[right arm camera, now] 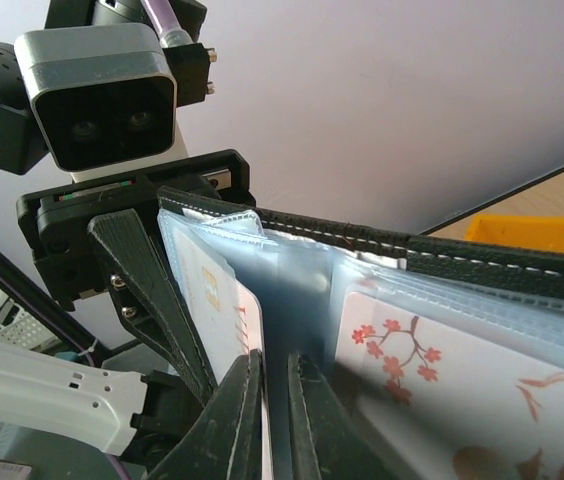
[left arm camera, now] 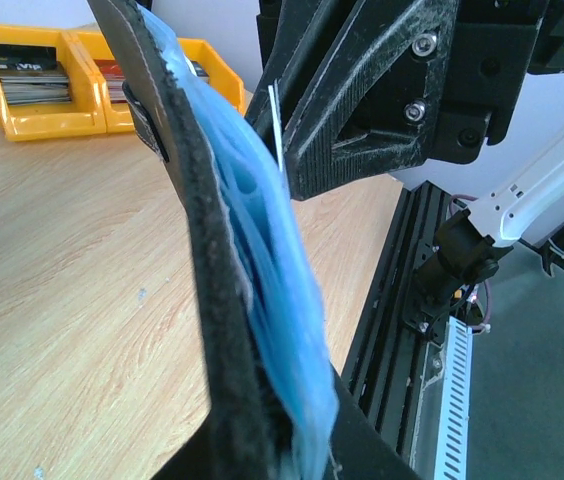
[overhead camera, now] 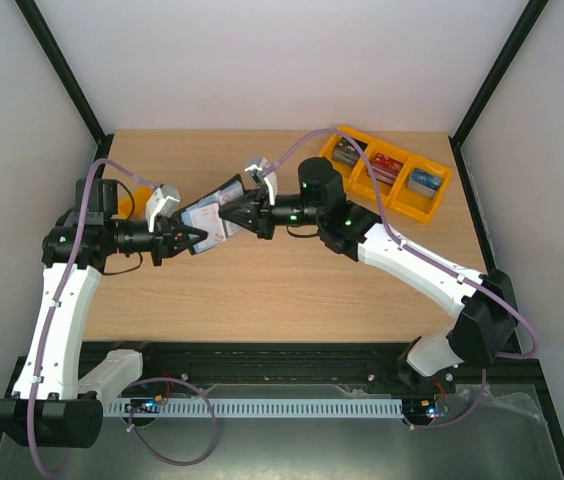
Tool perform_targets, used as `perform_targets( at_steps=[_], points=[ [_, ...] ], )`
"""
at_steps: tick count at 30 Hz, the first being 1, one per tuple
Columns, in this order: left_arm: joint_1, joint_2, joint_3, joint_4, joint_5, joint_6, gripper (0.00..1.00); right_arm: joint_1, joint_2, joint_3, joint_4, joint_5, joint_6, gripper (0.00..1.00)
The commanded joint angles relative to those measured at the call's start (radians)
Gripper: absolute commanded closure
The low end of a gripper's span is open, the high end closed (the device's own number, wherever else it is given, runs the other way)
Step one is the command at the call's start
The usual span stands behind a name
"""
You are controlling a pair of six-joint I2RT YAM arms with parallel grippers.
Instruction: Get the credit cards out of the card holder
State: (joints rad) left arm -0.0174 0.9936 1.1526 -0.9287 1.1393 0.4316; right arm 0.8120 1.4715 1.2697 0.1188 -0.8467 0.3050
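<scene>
The black card holder (overhead camera: pixel 212 215) is held open in the air above the wooden table (overhead camera: pixel 262 290), with pale blossom-printed credit cards (right arm camera: pixel 412 370) in its clear pockets, the left gripper (overhead camera: pixel 198 238) clamped on its cover and the right gripper (overhead camera: pixel 227 212) pinched narrowly on an inner pocket.

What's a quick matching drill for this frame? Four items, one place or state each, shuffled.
1 card holder
2 yellow trays
3 left gripper
4 right gripper

A far right of the table
B shut on the holder's edge
C open, held off the table
D fingers nearly together among the clear pockets

Pairs: 1-C, 2-A, 3-B, 4-D
</scene>
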Motion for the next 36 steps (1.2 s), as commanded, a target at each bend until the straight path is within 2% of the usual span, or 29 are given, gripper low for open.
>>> perform_targets(
  at_steps=[1,16,19,22,25,36],
  points=[
    [-0.001,-0.019,0.011,-0.008,0.034,0.027,0.98,-0.002,0.011,0.012,0.054,-0.007,0.022,0.94],
    [-0.001,-0.019,0.009,-0.01,0.038,0.034,0.98,0.036,0.051,0.036,0.053,-0.052,0.021,0.93],
    [-0.001,-0.019,0.007,-0.01,0.037,0.033,0.98,0.038,0.051,0.036,0.06,-0.079,0.025,0.98],
    [-0.001,-0.02,0.002,-0.003,0.036,0.027,0.98,0.038,0.033,0.025,0.076,-0.096,0.025,0.98],
    [0.0,-0.021,-0.01,0.005,0.049,0.022,0.92,0.035,0.012,0.014,0.07,-0.081,0.015,0.98],
    [0.0,-0.028,-0.061,0.065,0.068,-0.042,0.89,-0.005,-0.04,-0.049,0.03,-0.023,0.032,0.98]
  ],
)
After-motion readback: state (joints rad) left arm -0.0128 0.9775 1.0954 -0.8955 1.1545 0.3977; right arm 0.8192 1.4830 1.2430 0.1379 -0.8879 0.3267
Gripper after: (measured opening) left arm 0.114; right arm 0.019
